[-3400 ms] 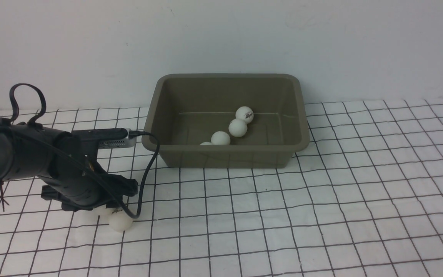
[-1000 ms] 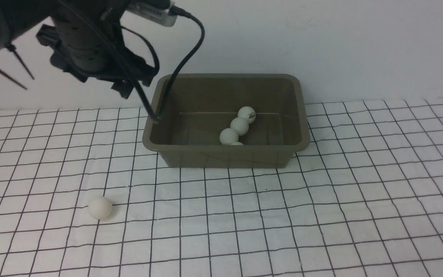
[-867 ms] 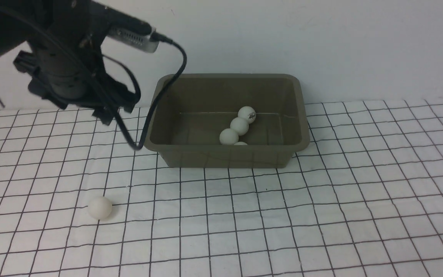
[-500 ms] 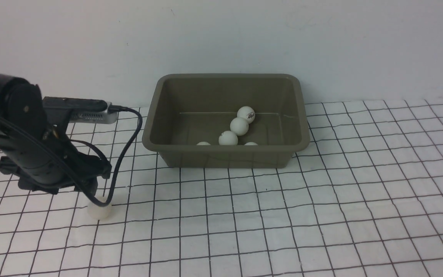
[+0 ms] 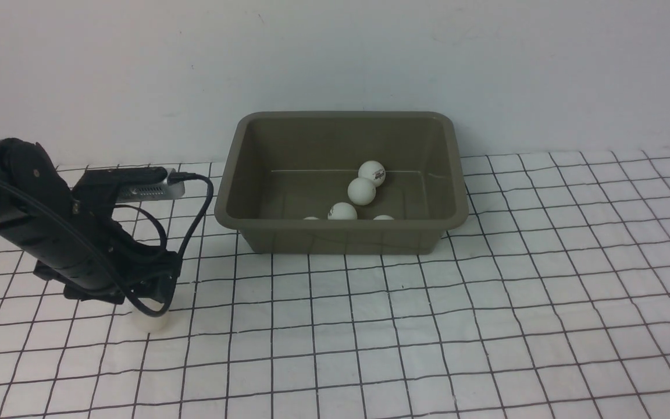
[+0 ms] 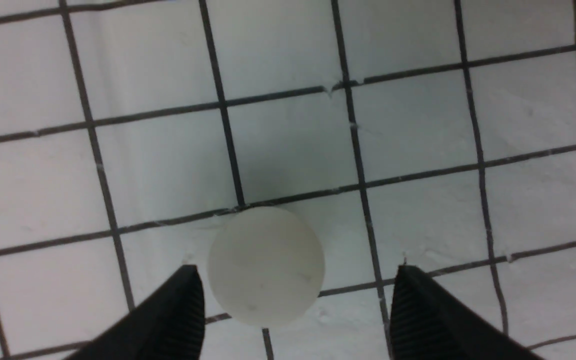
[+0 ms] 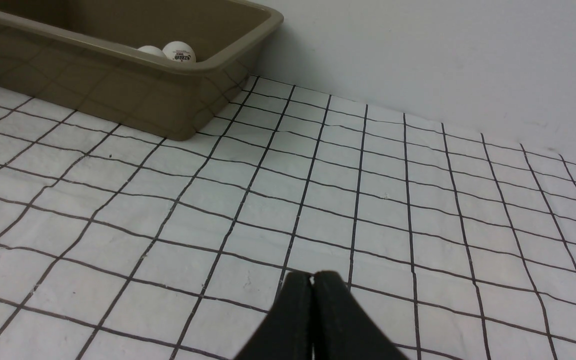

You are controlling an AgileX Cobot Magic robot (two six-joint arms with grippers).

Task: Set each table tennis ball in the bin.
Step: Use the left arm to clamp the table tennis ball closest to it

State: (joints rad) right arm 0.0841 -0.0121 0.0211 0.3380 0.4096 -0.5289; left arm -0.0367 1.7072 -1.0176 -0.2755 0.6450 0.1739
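Observation:
One white table tennis ball (image 5: 150,321) lies on the checked cloth at the front left. My left gripper (image 5: 154,298) is low over it. In the left wrist view the ball (image 6: 266,266) sits between the open fingers, close to one finger (image 6: 183,305) and apart from the other (image 6: 418,305). The olive-brown bin (image 5: 335,226) stands at the back centre with several balls in it, among them one with a logo (image 5: 371,173) and one against it (image 5: 361,191). My right gripper (image 7: 312,276) is shut and empty over bare cloth.
The white wall runs right behind the bin. The left arm's black cable (image 5: 198,203) hangs near the bin's left front corner. The right wrist view shows the bin's corner (image 7: 208,67) and two balls (image 7: 179,51) inside it.
My left arm came down from above the bin's left side to the ball on the cloth. One more ball is in the bin, and those near its front wall have rolled.

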